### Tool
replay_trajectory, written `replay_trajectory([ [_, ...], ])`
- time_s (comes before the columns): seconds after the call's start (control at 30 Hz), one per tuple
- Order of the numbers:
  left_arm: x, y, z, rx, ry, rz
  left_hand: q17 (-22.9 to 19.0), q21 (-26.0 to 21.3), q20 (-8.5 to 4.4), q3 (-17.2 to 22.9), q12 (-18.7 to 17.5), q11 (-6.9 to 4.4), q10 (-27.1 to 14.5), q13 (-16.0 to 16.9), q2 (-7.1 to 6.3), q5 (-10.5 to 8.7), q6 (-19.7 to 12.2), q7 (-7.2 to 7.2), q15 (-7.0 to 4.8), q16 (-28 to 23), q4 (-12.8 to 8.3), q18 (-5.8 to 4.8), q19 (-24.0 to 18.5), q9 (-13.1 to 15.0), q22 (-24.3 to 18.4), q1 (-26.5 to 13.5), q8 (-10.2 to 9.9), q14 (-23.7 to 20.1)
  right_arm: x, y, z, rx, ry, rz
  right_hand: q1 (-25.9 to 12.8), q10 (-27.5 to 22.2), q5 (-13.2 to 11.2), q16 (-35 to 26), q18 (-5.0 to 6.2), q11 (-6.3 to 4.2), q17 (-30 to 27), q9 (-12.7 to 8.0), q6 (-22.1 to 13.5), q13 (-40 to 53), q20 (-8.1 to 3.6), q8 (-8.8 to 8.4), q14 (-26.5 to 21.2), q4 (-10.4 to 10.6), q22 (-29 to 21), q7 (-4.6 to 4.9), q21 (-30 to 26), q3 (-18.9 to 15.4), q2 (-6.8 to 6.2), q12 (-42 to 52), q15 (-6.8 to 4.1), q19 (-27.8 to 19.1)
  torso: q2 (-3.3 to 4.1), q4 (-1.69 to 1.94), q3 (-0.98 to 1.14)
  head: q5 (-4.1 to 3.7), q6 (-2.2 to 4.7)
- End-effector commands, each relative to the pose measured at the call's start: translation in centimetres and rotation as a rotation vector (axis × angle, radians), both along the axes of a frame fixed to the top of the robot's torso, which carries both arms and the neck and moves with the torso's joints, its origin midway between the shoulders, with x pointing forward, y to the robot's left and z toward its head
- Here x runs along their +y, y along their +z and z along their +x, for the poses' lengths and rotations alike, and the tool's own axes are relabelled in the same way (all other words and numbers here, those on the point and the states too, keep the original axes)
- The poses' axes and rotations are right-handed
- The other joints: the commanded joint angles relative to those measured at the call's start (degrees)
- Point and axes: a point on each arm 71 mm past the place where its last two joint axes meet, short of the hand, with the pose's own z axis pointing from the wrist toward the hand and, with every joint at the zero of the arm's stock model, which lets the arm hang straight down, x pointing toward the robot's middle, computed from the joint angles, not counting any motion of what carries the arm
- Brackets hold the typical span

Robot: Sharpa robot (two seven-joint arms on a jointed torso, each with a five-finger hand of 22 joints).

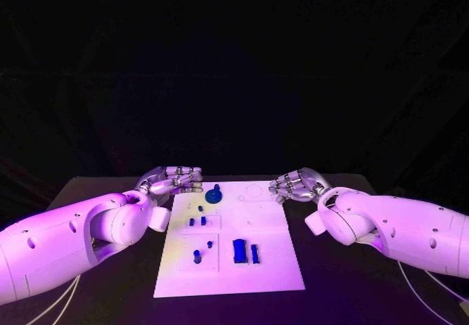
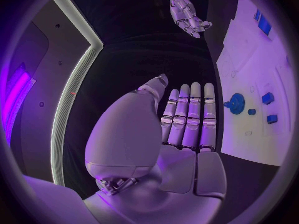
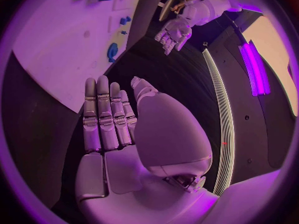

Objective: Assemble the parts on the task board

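The white task board (image 1: 269, 271) lies in the middle of the black table. A round blue part with a knob (image 1: 213, 196) stands near its far edge. Small blue pegs (image 1: 197, 221) sit mid-board, and a blue block (image 1: 239, 250) with a thin blue bar (image 1: 255, 254) lies nearer me. My left hand (image 1: 174, 181) hovers at the board's far left corner, and its fingers (image 2: 187, 117) are straight and hold nothing. My right hand (image 1: 296, 184) is at the far right corner, also empty, with straight fingers (image 3: 106, 117). The round part (image 2: 236, 103) lies just beyond the left fingertips.
Black table surrounds the board (image 2: 261, 59) on all sides. Each wrist view shows the other hand across the board: the right hand (image 2: 186, 12) and the left hand (image 3: 174, 32). The round part (image 3: 112, 51) and the board (image 3: 56, 50) lie ahead of the right hand.
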Motion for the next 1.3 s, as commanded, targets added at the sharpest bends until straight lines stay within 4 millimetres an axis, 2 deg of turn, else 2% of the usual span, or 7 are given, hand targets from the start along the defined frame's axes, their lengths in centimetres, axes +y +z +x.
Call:
replay_trajectory([
  [0.03,0.4,-0.3,1.0,-0.029,0.133,-0.055,-2.0,-5.3,1.69,-1.1,-1.9,1.66,-1.3,-1.2,0.67,0.01,-1.2,-0.93,1.83,-5.8,0.5,-0.59,-2.2,-0.9,-3.3,0.4,-0.5,-2.2,0.4,0.5,1.6,-0.027,0.030,0.232,-0.4,-0.4,-0.8,-4.7,-0.13,0.95,-3.4,-1.9,-0.5,-4.1,1.62,-0.11,-2.6,-0.4,-4.3,0.67,-4.4,-0.4,-0.03,-2.0,1.62,-3.2,-1.74,-0.17,-0.20,0.29,1.66],
  [0.43,-0.7,-1.3,2.8,-0.053,0.223,-0.054,-6.6,-18.8,2.14,-9.3,-4.9,2.29,-9.1,-2.3,3.01,0.15,-4.7,-2.30,3.42,-18.7,1.2,-4.41,-9.0,-1.8,-12.7,1.6,-0.8,-7.4,1.3,0.6,3.8,-0.069,0.007,0.307,-3.8,-1.4,-2.0,-12.1,0.95,2.91,-15.3,-11.3,-2.1,-18.0,4.98,-0.06,-1.9,-5.6,-22.4,1.13,-6.2,-6.2,4.11,-5.8,3.72,-7.8,-2.55,0.50,0.22,1.50,3.07],
  [0.47,-1.0,-1.4,2.7,-0.023,0.164,-0.039,-10.0,-20.5,-2.88,-11.1,-8.3,-0.94,-24.4,-5.8,4.43,-2.97,-19.9,-4.48,0.38,-22.1,-2.3,-5.74,-18.7,-5.4,-17.7,-23.7,-4.4,-20.5,1.0,0.3,3.8,-0.052,-0.023,0.231,-27.5,-18.8,-6.3,-15.6,-2.56,-0.32,-16.8,-13.6,-18.0,-19.5,0.17,-3.65,-19.7,-7.6,-30.1,-2.23,-9.8,-8.8,5.22,-9.4,1.04,-21.3,-2.48,0.23,0.01,1.35,2.89],
  [0.8,-1.8,-1.0,1.4,-0.070,0.205,-0.001,-10.0,-25.2,-6.47,-16.2,-8.3,-3.28,-35.8,-5.8,8.86,-5.03,-31.1,-9.13,-1.92,-22.1,-4.7,-9.80,-25.9,-5.4,-17.7,-41.8,-4.4,-30.3,1.8,0.7,2.3,-0.088,-0.089,0.290,-44.5,-31.0,-9.6,-15.6,-4.19,-2.38,-20.8,-15.7,-29.2,-23.7,-3.19,-3.65,-32.0,-12.3,-36.2,-4.62,-9.8,-8.8,5.22,-9.4,-0.94,-30.5,-0.43,0.98,1.43,2.17,4.19],
  [0.87,-2.2,-0.7,0.6,-0.098,0.226,0.020,-10.0,-25.2,-7.26,-16.2,-8.3,-3.77,-38.2,-5.8,8.86,-5.49,-33.5,-9.13,-2.40,-22.1,-5.3,-9.80,-27.4,-5.4,-17.7,-45.7,-4.4,-32.4,2.2,1.0,1.4,-0.105,-0.127,0.319,-48.2,-33.7,-10.3,-15.6,-4.19,-2.86,-20.8,-19.7,-31.7,-23.7,-3.93,-3.65,-34.7,-12.3,-37.5,-5.15,-9.8,-8.8,5.22,-9.4,-5.31,-32.6,-0.36,1.01,1.48,2.20,4.23],
  [0.97,-2.7,-0.3,-0.4,-0.138,0.255,0.048,-10.0,-25.2,-8.09,-16.2,-8.3,-4.33,-40.8,-5.8,8.86,-9.91,-36.1,-9.13,-2.93,-22.1,-5.9,-9.80,-29.0,-5.4,-17.7,-49.9,-4.4,-34.6,2.7,1.5,0.2,-0.126,-0.179,0.353,-52.1,-36.6,-11.1,-15.6,-4.83,-7.37,-20.8,-19.7,-34.3,-23.7,-4.71,-3.65,-37.6,-12.3,-38.8,-5.70,-9.8,-8.8,5.22,-9.4,-5.31,-34.7,-0.36,1.01,1.48,2.20,4.23],
  [1.3,-3.7,0.8,-2.6,-0.221,0.309,0.100,-10.0,-25.2,-10.27,-16.2,-8.3,-8.60,-47.3,-5.8,8.86,-9.91,-42.5,-9.13,-7.00,-22.1,-10.2,-9.80,-33.1,-5.4,-17.7,-60.6,-4.4,-40.3,3.5,2.5,-2.4,-0.157,-0.285,0.402,-62.1,-43.8,-16.9,-15.6,-9.75,-7.37,-20.8,-19.7,-40.9,-23.7,-6.75,-3.65,-45.0,-12.3,-42.1,-10.11,-9.8,-8.8,5.22,-9.4,-5.31,-40.3,-0.36,1.01,1.48,2.20,4.23],
])
